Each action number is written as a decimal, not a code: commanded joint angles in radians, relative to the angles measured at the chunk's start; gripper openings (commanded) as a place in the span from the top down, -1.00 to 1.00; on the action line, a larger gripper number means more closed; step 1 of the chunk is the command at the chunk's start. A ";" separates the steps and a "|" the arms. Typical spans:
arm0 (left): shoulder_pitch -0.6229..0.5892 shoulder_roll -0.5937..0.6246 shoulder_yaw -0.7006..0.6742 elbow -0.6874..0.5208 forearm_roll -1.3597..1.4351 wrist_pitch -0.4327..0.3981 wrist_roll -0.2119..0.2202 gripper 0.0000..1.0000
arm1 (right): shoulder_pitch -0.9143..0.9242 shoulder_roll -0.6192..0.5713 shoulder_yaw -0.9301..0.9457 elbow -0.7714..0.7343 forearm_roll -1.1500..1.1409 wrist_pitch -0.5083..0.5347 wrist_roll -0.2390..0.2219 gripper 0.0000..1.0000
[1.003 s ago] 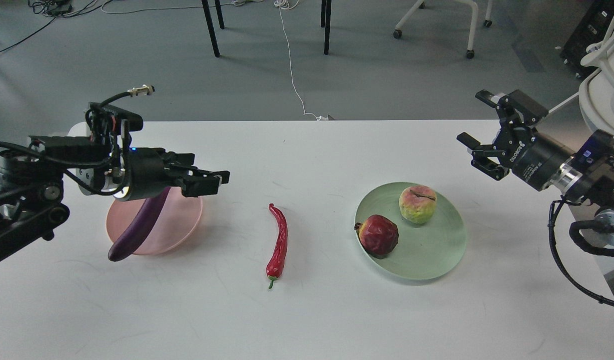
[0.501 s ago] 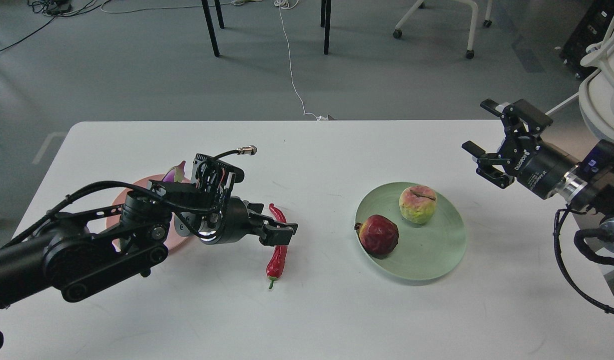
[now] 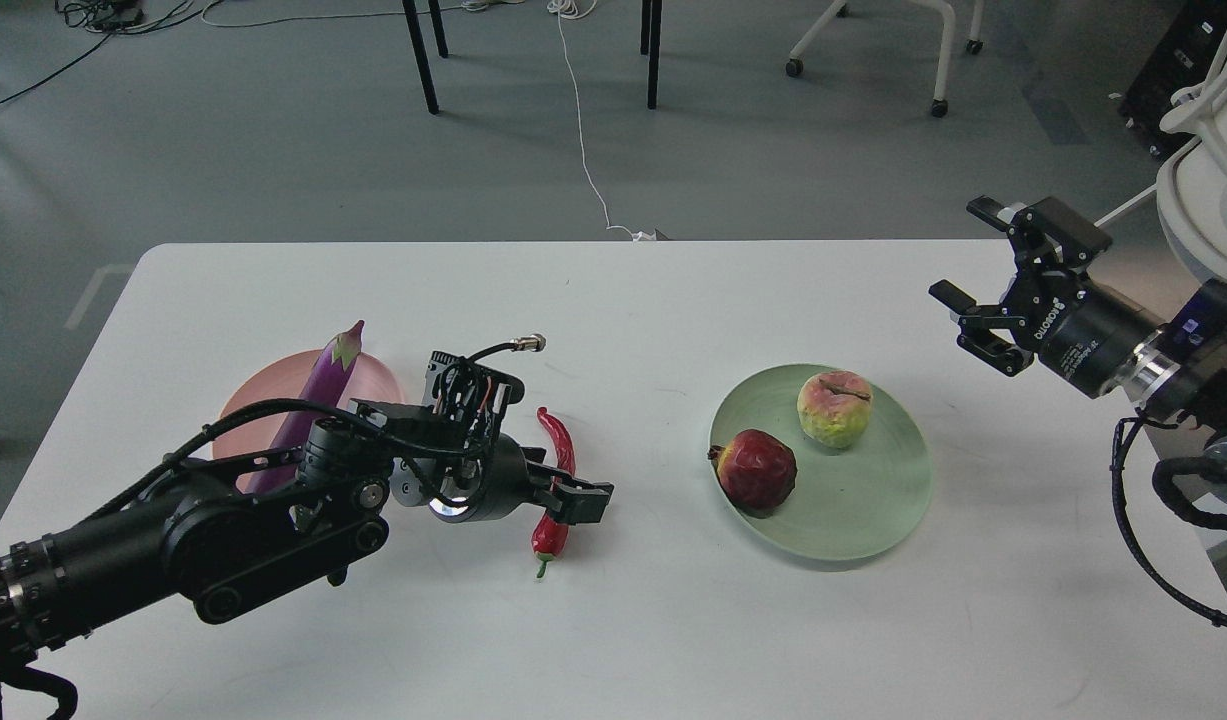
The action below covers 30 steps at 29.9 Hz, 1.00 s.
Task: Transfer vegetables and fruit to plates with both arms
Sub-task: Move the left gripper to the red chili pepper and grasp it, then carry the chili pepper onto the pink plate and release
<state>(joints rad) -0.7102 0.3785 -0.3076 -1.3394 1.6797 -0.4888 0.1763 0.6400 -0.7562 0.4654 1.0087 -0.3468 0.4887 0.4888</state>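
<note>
The purple eggplant [image 3: 321, 398] lies on the pink plate [image 3: 376, 380] at the left, its cap pointing to the far side. The red chili pepper [image 3: 559, 440] lies on the table between the plates. My left gripper [image 3: 580, 497] is low over the chili's middle, open, with its fingers on either side of it. The pomegranate [image 3: 756, 468] and the yellow-green lumpy fruit [image 3: 835, 408] sit on the green plate [image 3: 858, 505] at the right. My right gripper [image 3: 973, 275] is open and empty, raised beyond the plate's right side.
The white table [image 3: 673, 630] reaches to the near edge of the view. Behind its far edge are grey floor, chair legs [image 3: 421, 55] and a white cable [image 3: 583, 130]. My left forearm [image 3: 223, 530] lies across the near part of the pink plate.
My left gripper has left the eggplant on the pink plate and moved right and down onto the chili. My right gripper has drawn back slightly to the right.
</note>
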 commanded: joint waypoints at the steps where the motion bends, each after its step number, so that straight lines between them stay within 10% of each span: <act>1: 0.011 -0.010 -0.001 0.005 0.000 0.000 0.015 -0.58 | 0.000 -0.002 0.001 -0.001 0.000 0.000 0.000 -0.97; 6: 0.012 -0.012 0.001 0.011 0.000 0.000 0.040 0.45 | -0.002 -0.002 0.001 -0.001 -0.001 0.000 0.000 -0.97; 10: 0.011 -0.012 -0.001 0.011 0.000 0.000 0.071 0.79 | -0.002 -0.002 0.001 -0.001 -0.001 0.000 0.000 -0.97; 20: -0.034 0.170 -0.018 -0.116 -0.008 0.000 0.043 0.85 | -0.011 -0.002 0.010 -0.001 -0.001 0.000 0.000 -0.97; 30: -0.051 0.453 -0.007 -0.075 -0.012 0.000 -0.092 0.79 | -0.013 0.000 0.016 -0.001 -0.001 0.000 0.000 -0.97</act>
<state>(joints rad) -0.7658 0.7882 -0.3186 -1.4370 1.6667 -0.4887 0.1093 0.6281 -0.7579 0.4808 1.0078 -0.3482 0.4887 0.4887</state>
